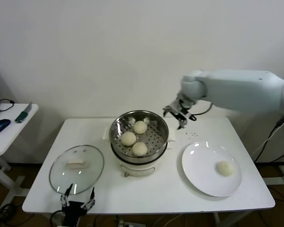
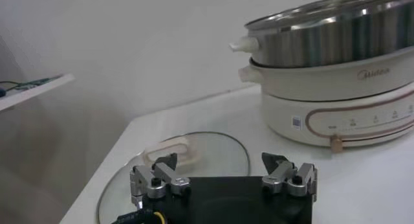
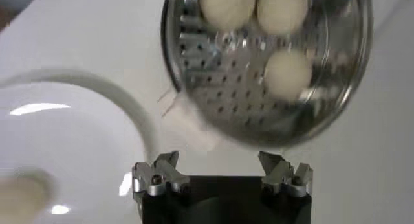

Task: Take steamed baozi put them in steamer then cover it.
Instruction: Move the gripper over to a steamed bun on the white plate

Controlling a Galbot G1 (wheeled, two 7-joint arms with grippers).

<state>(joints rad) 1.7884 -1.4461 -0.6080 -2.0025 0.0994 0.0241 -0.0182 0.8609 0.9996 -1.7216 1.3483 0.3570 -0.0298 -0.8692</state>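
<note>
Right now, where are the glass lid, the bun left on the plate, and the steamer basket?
Glass lid [image 1: 76, 169], head view: on the clear glass beside its handle.
Bun on the plate [image 1: 225, 168], head view: middle of its top.
Steamer basket [image 1: 155, 135], head view: bare perforated floor.

Shiny perforated steel steamer [image 1: 153, 137], clear glass cover [image 1: 76, 169], glossy white plate [image 1: 201, 172], smooth matt baozi [image 1: 128, 138]
</note>
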